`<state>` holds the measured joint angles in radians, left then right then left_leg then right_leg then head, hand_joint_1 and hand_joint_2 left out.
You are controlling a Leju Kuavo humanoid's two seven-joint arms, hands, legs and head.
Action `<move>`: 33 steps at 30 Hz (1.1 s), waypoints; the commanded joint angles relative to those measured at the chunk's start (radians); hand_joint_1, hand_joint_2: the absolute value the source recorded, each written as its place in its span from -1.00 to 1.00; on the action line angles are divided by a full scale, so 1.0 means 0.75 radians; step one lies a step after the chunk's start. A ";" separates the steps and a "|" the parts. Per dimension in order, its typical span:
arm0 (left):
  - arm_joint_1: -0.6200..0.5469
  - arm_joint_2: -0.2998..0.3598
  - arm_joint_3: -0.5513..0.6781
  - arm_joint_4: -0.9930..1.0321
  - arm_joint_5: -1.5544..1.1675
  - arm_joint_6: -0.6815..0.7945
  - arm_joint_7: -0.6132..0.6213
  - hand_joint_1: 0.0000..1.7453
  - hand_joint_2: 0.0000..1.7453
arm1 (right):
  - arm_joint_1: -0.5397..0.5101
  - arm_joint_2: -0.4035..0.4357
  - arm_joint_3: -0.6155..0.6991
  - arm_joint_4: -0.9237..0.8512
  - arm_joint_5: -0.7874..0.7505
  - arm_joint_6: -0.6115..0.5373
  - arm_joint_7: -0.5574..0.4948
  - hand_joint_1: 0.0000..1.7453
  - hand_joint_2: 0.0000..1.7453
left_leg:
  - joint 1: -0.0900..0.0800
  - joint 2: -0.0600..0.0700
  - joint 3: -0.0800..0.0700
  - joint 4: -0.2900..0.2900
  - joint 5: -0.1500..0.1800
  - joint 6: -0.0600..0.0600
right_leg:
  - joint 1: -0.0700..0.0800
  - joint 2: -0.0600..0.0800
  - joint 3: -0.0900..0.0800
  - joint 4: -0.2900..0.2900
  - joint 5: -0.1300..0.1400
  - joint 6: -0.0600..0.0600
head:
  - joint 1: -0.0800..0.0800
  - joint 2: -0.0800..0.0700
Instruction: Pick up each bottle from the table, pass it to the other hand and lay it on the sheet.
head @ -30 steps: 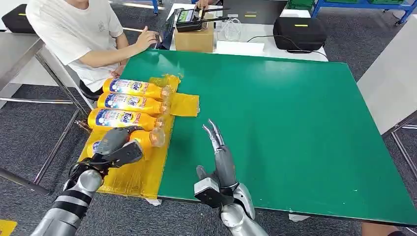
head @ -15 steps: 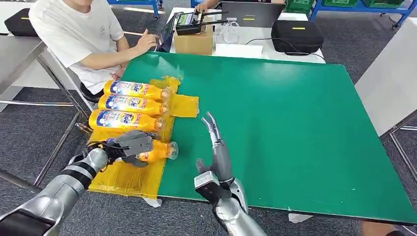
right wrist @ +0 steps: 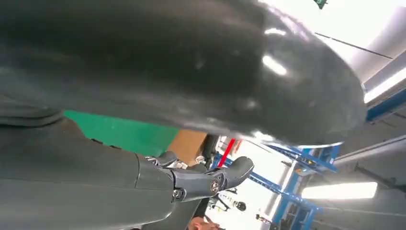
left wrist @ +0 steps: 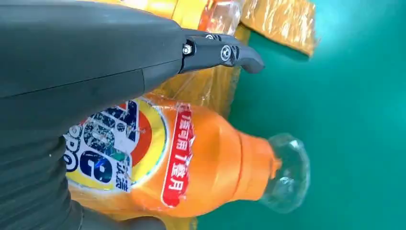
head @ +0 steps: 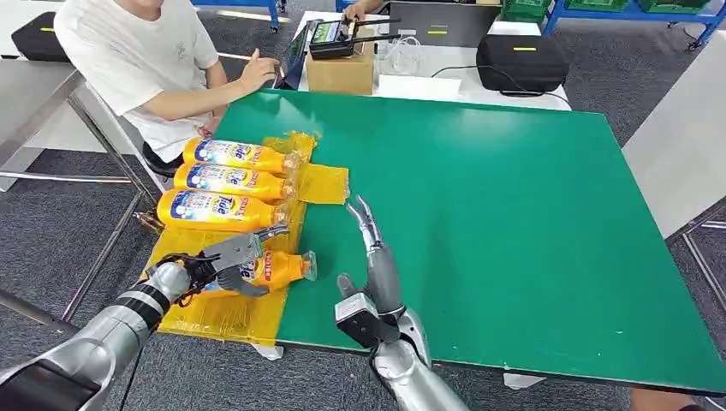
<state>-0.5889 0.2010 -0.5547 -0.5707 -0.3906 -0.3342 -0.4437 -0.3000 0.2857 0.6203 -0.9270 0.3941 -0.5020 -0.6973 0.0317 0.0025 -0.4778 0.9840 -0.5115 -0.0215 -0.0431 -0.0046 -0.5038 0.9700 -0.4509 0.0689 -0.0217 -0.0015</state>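
While the left hand grips the bottle on the sheet, release could roll it off. The right hand waits, fingers straight and apart.

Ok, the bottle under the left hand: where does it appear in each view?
Head view: the bottle lies low and left, on the yellow sheet, under the left hand.
Left wrist view: the bottle fills the centre, clear cap toward the green table.
Right wrist view: not in it.
Shared landmark: the green table.
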 commanded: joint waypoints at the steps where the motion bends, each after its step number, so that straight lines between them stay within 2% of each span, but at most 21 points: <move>1: 0.218 -0.035 0.094 -0.235 0.151 0.062 -0.049 -1.00 1.00 | -0.053 -0.045 0.019 0.088 0.005 -0.015 -0.001 -1.00 -1.00 | -0.001 0.001 0.000 -0.004 0.002 0.003 | 0.000 0.000 -0.001 -0.004 0.003 -0.005 | 0.000 0.000; 2: 0.250 -0.045 0.131 -0.312 0.185 0.067 -0.041 -1.00 1.00 | -0.046 -0.047 0.015 0.078 0.007 -0.022 -0.001 -1.00 -1.00 | -0.001 0.001 0.000 -0.004 0.002 0.004 | 0.000 -0.001 0.000 -0.004 0.003 -0.004 | 0.000 0.000; 5: 0.250 -0.045 0.131 -0.312 0.185 0.067 -0.041 -1.00 1.00 | -0.046 -0.047 0.015 0.078 0.007 -0.022 -0.001 -1.00 -1.00 | -0.001 0.001 0.000 -0.004 0.002 0.004 | 0.000 -0.001 0.000 -0.004 0.003 -0.004 | 0.000 0.000; 7: 0.305 -0.061 0.185 -0.451 0.227 0.084 -0.053 -1.00 1.00 | -0.035 -0.053 0.012 0.053 0.007 -0.030 -0.001 -1.00 -1.00 | 0.000 0.001 -0.001 -0.006 0.003 0.004 | 0.001 0.000 -0.001 -0.006 0.004 -0.006 | 0.000 0.000; 8: 0.607 -0.358 0.506 -1.129 0.562 0.176 -0.052 -1.00 1.00 | 0.135 -0.098 -0.048 -0.324 -0.044 -0.261 -0.001 -1.00 -1.00 | -0.001 -0.001 -0.001 -0.003 0.001 0.004 | 0.000 -0.003 0.000 -0.004 0.001 -0.004 | 0.000 0.000; 11: 0.676 -0.470 0.541 -1.293 0.702 0.273 -0.075 -1.00 1.00 | 0.251 -0.063 -0.186 -0.511 0.089 -0.261 -0.001 -1.00 -1.00 | -0.001 -0.007 -0.017 0.003 -0.002 0.005 | 0.001 -0.009 -0.012 -0.004 -0.002 -0.003 | 0.001 0.000; 14: 0.720 -0.526 0.556 -1.368 0.831 0.316 -0.093 -1.00 1.00 | 0.362 -0.024 -0.298 -0.721 0.139 -0.261 -0.001 -1.00 -1.00 | 0.000 -0.002 -0.017 0.002 -0.005 0.006 | 0.003 -0.004 -0.014 -0.006 -0.003 -0.006 | 0.000 0.000; 15: 0.733 -0.534 0.560 -1.384 0.842 0.327 -0.103 -1.00 1.00 | 0.385 -0.014 -0.322 -0.769 0.157 -0.261 -0.001 -1.00 1.00 | 0.000 -0.002 -0.019 0.003 -0.005 0.005 | 0.002 -0.003 -0.017 -0.005 -0.002 -0.004 | 0.000 0.000; 19: 0.784 -0.558 0.584 -1.436 0.864 0.352 -0.141 -1.00 1.00 | 0.467 0.020 -0.401 -0.909 0.172 -0.261 -0.001 -1.00 1.00 | 0.000 0.000 -0.025 0.001 -0.003 0.004 | 0.002 -0.002 -0.024 -0.006 0.000 -0.003 | 0.000 0.000; 22: 0.784 -0.558 0.584 -1.436 0.864 0.352 -0.141 -1.00 1.00 | 0.467 0.020 -0.401 -0.909 0.172 -0.261 -0.001 -1.00 1.00 | 0.001 0.001 -0.023 0.000 -0.004 0.006 | 0.003 -0.001 -0.022 -0.007 0.000 -0.005 | 0.000 0.000; 25: 0.826 -0.576 0.608 -1.478 0.843 0.398 -0.183 -1.00 1.00 | 0.536 0.056 -0.499 -1.062 0.236 -0.261 -0.001 -1.00 1.00 | 0.000 0.001 -0.024 0.001 -0.003 0.004 | 0.002 -0.001 -0.023 -0.006 0.000 -0.003 | 0.001 0.000; 28: 0.873 -0.604 0.668 -1.522 0.885 0.431 -0.204 -1.00 1.00 | 0.592 0.045 -0.544 -1.083 0.104 -0.261 -0.001 -1.00 1.00 | 0.001 0.000 -0.022 -0.001 -0.004 0.005 | 0.002 -0.002 -0.021 -0.008 -0.001 -0.005 | 0.000 0.000; 31: 0.894 -0.612 0.692 -1.540 0.910 0.430 -0.214 -1.00 1.00 | 0.604 0.029 -0.550 -1.060 0.055 -0.261 -0.001 -1.00 1.00 | 0.002 0.001 -0.018 -0.004 -0.004 0.006 | 0.004 0.000 -0.016 -0.012 0.000 -0.006 | 0.000 0.000; 32: 0.900 -0.615 0.701 -1.544 0.913 0.428 -0.216 -1.00 1.00 | 0.606 0.028 -0.555 -1.060 0.033 -0.261 -0.001 -1.00 1.00 | 0.001 0.001 -0.021 -0.001 -0.004 0.005 | 0.002 -0.001 -0.020 -0.008 0.000 -0.004 | 0.000 0.000; 33: 0.910 -0.631 0.718 -1.550 0.920 0.425 -0.220 -1.00 1.00 | 0.610 0.022 -0.548 -1.014 -0.057 -0.261 -0.001 -1.00 1.00 | 0.001 0.002 -0.019 -0.003 -0.004 0.006 | 0.004 0.000 -0.018 -0.011 0.000 -0.007 | 0.000 0.000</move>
<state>0.0626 -0.2323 -0.1019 -1.7036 0.2792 -0.0134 -0.6023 0.1201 0.3201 0.2843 -1.6849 0.4601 -0.6973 -0.7000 0.0315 0.0048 -0.4967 0.9850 -0.5136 -0.0204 -0.0426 -0.0044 -0.5224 0.9661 -0.4506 0.0695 -0.0217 -0.0015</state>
